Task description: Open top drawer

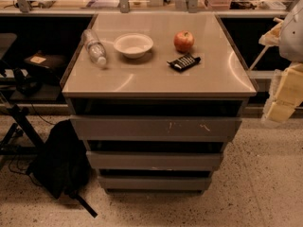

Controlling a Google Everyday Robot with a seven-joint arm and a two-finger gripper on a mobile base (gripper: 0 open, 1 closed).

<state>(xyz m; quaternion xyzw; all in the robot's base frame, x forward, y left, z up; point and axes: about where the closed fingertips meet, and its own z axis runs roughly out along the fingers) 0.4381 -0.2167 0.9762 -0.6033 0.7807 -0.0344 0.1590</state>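
We're seeing the gripper (285, 97) hanging right of the top drawer (156, 127), not touching it, and it's open.

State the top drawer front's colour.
The top drawer is grey with pale scuffs, camera view; the claw hangs at right edge.

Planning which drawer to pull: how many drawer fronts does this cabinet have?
3: the top drawer under the countertop, the middle drawer below it, the bottom drawer nearest the floor. None appear hidden. The gripper is at the right edge, apart from them.
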